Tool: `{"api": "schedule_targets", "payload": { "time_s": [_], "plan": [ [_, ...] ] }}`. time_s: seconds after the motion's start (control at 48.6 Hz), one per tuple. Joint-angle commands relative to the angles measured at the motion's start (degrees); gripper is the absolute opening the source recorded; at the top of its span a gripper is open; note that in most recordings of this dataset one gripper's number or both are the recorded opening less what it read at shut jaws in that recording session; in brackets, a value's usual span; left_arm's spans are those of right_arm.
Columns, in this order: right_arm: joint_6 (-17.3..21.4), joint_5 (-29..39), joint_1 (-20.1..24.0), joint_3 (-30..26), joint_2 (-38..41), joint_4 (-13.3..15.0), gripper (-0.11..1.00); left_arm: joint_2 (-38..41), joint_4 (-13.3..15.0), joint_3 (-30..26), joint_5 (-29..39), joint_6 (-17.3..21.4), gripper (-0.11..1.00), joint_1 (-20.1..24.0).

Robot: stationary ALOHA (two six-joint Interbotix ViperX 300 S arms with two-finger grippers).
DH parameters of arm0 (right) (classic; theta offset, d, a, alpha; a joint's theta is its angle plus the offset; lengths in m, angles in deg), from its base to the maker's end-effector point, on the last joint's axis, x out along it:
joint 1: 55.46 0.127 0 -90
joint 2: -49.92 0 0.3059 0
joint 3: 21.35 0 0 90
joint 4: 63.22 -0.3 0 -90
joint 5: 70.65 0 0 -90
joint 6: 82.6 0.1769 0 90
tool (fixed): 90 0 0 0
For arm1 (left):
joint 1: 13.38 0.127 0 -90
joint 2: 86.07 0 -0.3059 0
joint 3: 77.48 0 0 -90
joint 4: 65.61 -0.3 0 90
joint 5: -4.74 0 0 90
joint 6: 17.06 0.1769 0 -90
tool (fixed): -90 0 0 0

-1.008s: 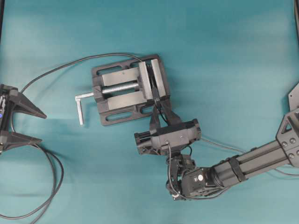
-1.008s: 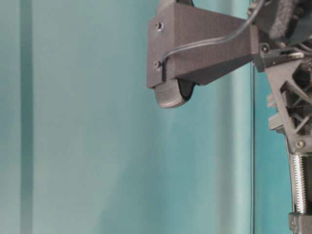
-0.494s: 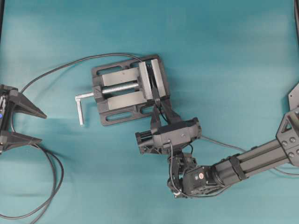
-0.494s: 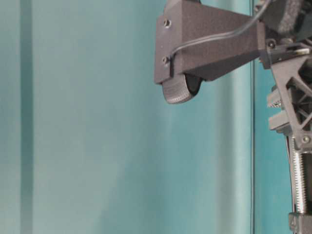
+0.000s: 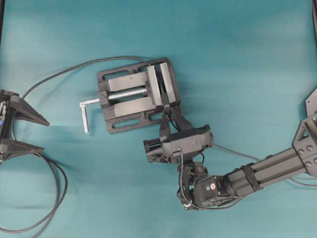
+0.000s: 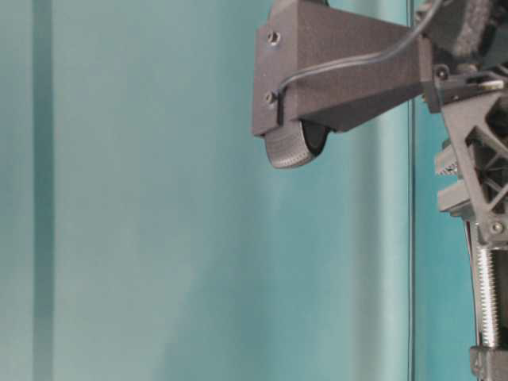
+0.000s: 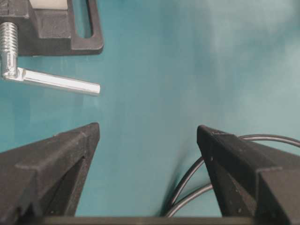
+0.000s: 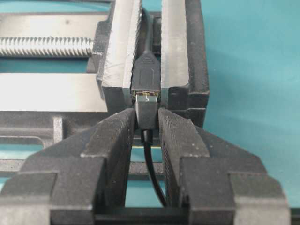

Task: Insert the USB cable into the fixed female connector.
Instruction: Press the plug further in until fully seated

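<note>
Right gripper (image 8: 147, 123) is clamped on the USB cable (image 8: 146, 112) plug, its silver tip right at the mouth of the fixed female connector (image 8: 146, 77), which sits pinched in the vise (image 8: 185, 56). A slight tilt here and the tip could jam on the socket rim, or the plug could slip back between the fingers. Left gripper (image 7: 147, 161) hangs wide open, well apart from the vise

Right arm extended from the lower right, wrist bent, right gripper (image 8: 147, 124) with fingers (image 8: 176, 136) pinched close on a plug; left gripper (image 7: 147, 140) at the left edge, fingers (image 5: 27, 114) spread wide, holding nothing.
</note>
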Motion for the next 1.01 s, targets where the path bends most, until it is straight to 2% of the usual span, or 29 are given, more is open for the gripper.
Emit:
{"api": "schedule_targets", "payload": {
  "time_s": [0.0, 0.453, 0.988],
  "plan": [
    [0.0, -0.18, -3.52, -0.7, -0.79, 0.44, 0.21, 0.53, -0.09, -0.53, -0.44, -0.62, 0.99, 0.0],
    [-0.44, -1.58, -6.59, -1.41, -1.05, 1.85, 0.21, 0.62, -0.18, -0.53, -0.62, -0.35, 0.99, 0.0],
    [-0.35, -1.67, -11.6, -0.44, -1.14, 5.89, 0.21, 0.53, -0.18, -0.26, -1.14, -0.26, 0.99, 0.0]
  ]
}}
